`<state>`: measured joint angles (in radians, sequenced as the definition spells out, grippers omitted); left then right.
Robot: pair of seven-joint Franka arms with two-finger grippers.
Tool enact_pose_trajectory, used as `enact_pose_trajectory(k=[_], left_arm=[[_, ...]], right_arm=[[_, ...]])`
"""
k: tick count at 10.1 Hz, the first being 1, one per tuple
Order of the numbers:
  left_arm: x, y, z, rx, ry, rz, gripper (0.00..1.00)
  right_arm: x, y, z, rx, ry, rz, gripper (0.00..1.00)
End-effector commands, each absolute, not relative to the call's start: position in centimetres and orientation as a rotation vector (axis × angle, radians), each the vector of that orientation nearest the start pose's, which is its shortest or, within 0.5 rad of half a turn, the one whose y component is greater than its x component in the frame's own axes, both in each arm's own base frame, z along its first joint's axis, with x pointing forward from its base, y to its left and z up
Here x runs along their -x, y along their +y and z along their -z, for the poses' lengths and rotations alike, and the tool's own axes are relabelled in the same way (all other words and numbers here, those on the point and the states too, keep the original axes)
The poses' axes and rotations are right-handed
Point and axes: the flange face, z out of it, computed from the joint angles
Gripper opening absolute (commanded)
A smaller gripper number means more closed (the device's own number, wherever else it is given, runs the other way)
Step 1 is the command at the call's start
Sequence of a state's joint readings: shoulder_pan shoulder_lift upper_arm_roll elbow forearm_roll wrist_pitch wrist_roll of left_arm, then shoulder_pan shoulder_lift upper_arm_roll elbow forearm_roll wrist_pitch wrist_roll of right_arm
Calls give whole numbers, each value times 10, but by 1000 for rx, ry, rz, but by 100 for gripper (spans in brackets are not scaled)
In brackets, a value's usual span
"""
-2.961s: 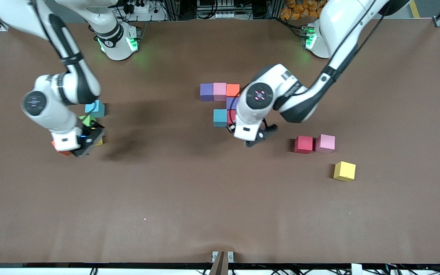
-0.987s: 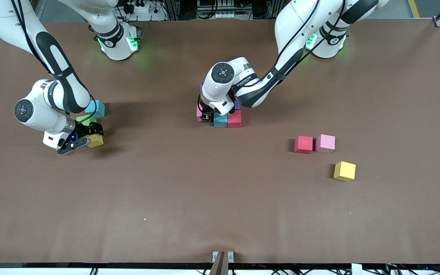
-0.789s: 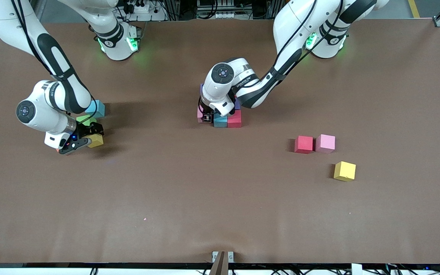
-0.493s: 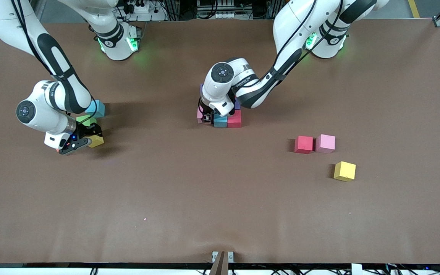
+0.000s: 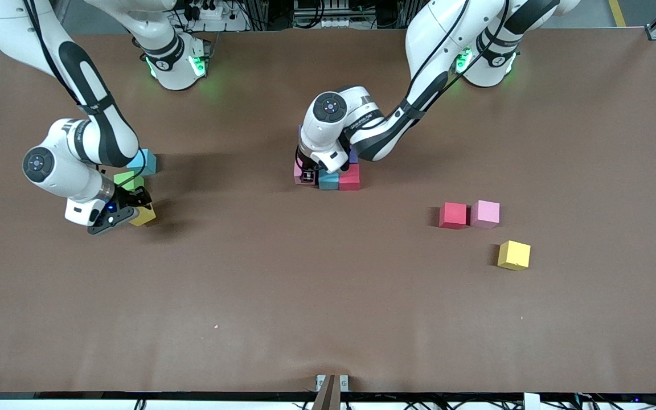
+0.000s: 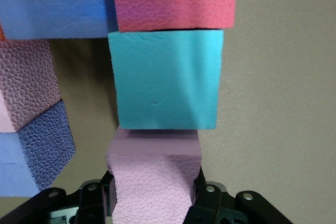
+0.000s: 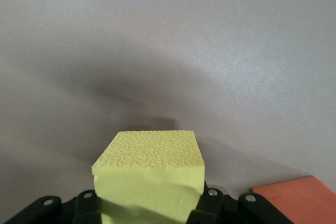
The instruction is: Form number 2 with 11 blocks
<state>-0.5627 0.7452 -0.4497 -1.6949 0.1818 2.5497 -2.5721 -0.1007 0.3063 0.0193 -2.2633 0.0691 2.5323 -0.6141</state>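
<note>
The support is a flat brown table (image 5: 328, 296) with a matte surface. Near its middle, a cluster of cubes rests on it: a pink cube (image 5: 298, 171), a teal cube (image 5: 328, 180) and a red cube (image 5: 350, 178) stand edge to edge in one row, with a purple cube (image 5: 354, 155) just farther from the front camera.

Toward the left arm's end, a red cube (image 5: 453, 216) and a pink cube (image 5: 485, 214) stand side by side with a narrow gap between them; a yellow cube (image 5: 513, 255) sits near them, closer to the camera.

Toward the right arm's end lie a light blue cube (image 5: 144, 162) and a green cube (image 5: 128, 180).
</note>
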Motion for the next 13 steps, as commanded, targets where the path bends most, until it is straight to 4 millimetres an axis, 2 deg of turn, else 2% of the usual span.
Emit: enact_pose_trajectory(k=[1, 2, 3, 7, 9, 13], left_arm=[[-401, -570, -220, 2369, -2286, -309, 45], [-403, -568, -219, 2368, -2283, -305, 45], [-405, -567, -218, 2364, -2283, -296, 45], [-407, -567, -220, 2382, -2266, -292, 45], [-407, -565, -218, 2381, -2257, -287, 45], [-406, -564, -216, 2390, -2226, -279, 45]], right_arm=[[-544, -39, -235, 3019, -803, -16, 28], [-548, -24, -239, 3020, -894, -12, 28], [-551, -21, -240, 3018, -906, -5, 28], [-556, -18, -238, 3015, -934, 5, 28], [-556, -9, -239, 3010, -957, 10, 28], [-560, -11, -244, 3020, -940, 35, 28]])
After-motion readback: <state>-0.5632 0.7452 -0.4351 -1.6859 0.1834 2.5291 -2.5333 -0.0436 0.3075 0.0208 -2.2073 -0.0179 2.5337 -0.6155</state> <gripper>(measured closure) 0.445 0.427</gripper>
